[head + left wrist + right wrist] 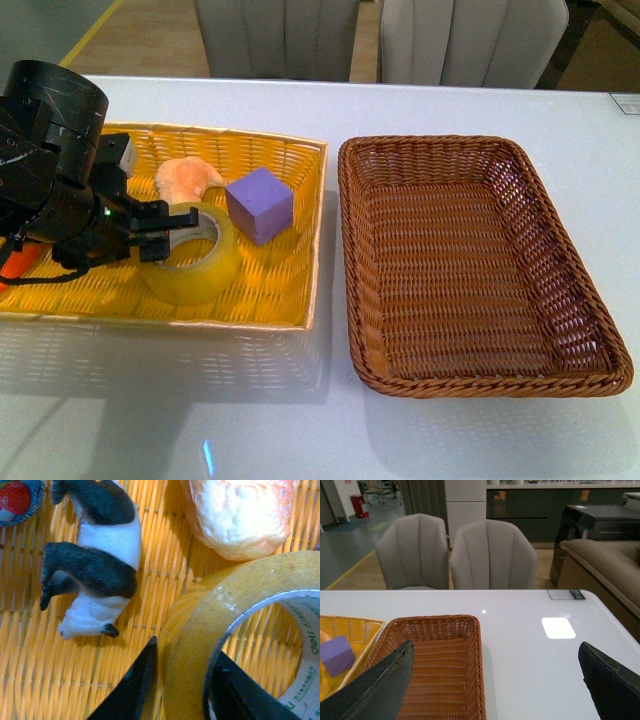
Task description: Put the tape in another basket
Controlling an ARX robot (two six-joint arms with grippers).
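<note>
one tape roll (200,270) is found lying in the yellow basket (282,275). its wall is straddled by the left gripper (184,651); a firm pinch cannot be confirmed. the right gripper (496,645) is spread and empty. squeeze should be verified before lifting toward the brown basket (450,260).

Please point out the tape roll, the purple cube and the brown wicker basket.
Yellowish translucent tape roll (212,268), front view, outer wall.
Purple cube (258,192), front view, top face.
Dark brown woven wicker basket (450,270), front view, bare floor.
</note>
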